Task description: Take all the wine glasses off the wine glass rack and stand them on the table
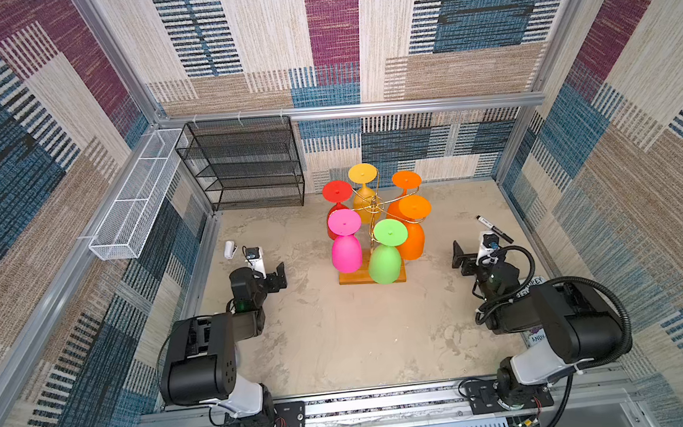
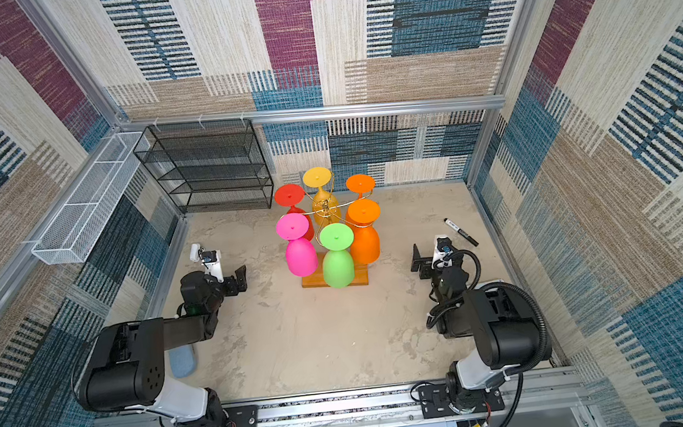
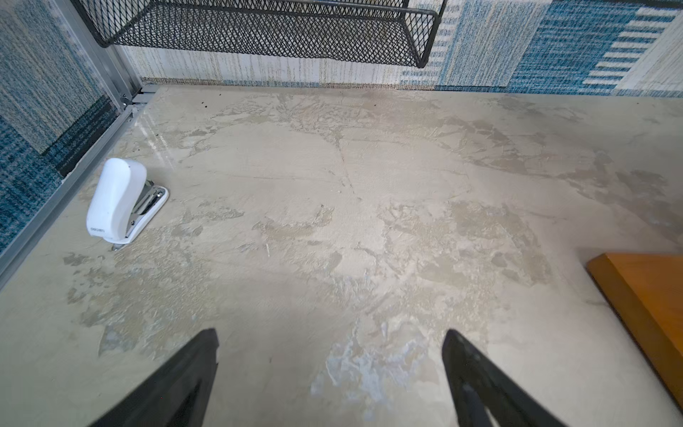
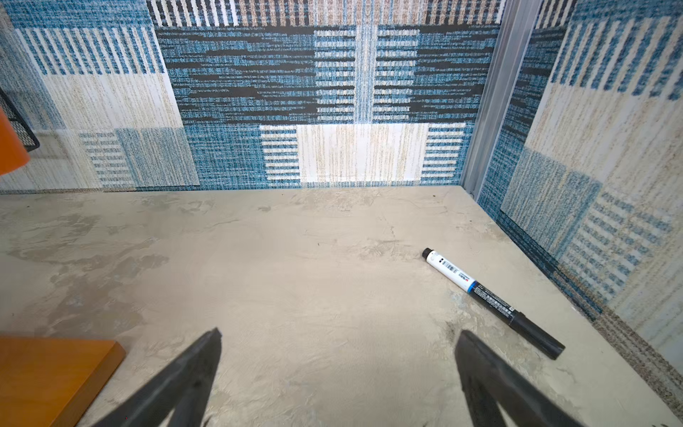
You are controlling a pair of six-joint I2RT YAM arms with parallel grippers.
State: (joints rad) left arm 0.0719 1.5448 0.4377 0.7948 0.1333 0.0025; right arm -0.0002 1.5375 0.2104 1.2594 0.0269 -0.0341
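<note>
The wine glass rack (image 1: pixel 374 210), a thin gold wire stand on a light-wood base (image 1: pixel 349 280), stands at mid-table in both top views. Several coloured wine glasses hang upside down from it: pink (image 1: pixel 347 256), green (image 1: pixel 384 263), orange (image 1: pixel 413 242), with red (image 1: pixel 337 191) and yellow (image 1: pixel 363 173) behind. My left gripper (image 1: pixel 268 271) (image 3: pixel 330 336) sits low to the rack's left, open and empty. My right gripper (image 1: pixel 469 257) (image 4: pixel 338 336) sits to the rack's right, open and empty. Only corners of the base (image 3: pixel 650 295) (image 4: pixel 44 377) show in the wrist views.
A black mesh shelf unit (image 1: pixel 244 164) stands on the back wall at the left, and a white wire basket (image 1: pixel 134 197) hangs on the left wall. A white stapler (image 3: pixel 118 199) lies near my left gripper. A black-and-white marker (image 4: pixel 491 301) lies beside my right gripper.
</note>
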